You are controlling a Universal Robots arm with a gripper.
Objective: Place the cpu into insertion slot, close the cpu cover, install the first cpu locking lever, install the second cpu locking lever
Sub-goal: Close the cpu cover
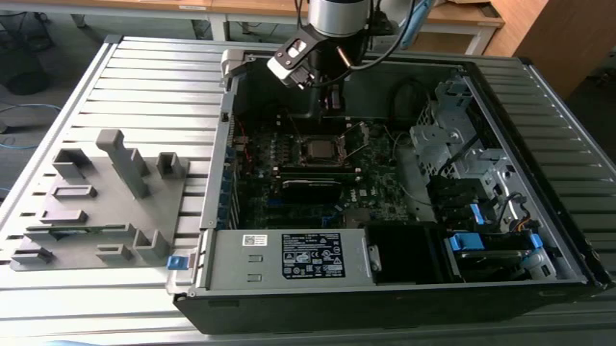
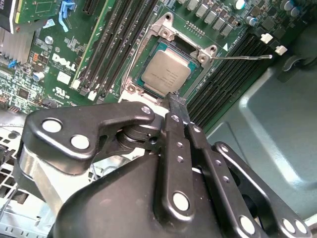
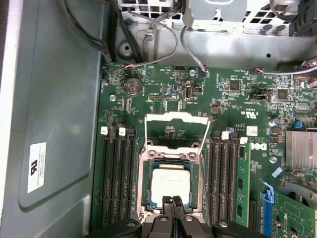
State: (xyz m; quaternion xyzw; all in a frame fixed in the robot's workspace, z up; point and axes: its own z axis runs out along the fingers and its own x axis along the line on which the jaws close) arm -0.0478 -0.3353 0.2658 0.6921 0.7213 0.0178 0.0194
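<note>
- One step looks done: the small flat square cpu with the dull silver-grey metal top (image 3: pixel 170 184) lies flat inside the square dark insertion slot with the metal rim (image 2: pixel 163 27), on the dark green motherboard (image 3: pixel 163 94).
- The thin square silver-grey metal cpu cover (image 3: pixel 173 115), with its large window, stands swung open. It sits just beyond the slot's edge farthest from the black gripper (image 3: pixel 173 200), and nothing covers the chip.
- The gripper's two fingers are pressed together with nothing between them. Their tips are just over the slot's near edge, beside the cpu; whether they touch it I cannot tell.
- One thin silver wire lever (image 2: pixel 242 56) juts away from a slot corner, unlatched.
- Judgement: closing the cover is the step in hand. It calls for reaching across the chip to the raised frame and tipping it down flat without nudging the cpu. Neither lever is installed yet.
</note>
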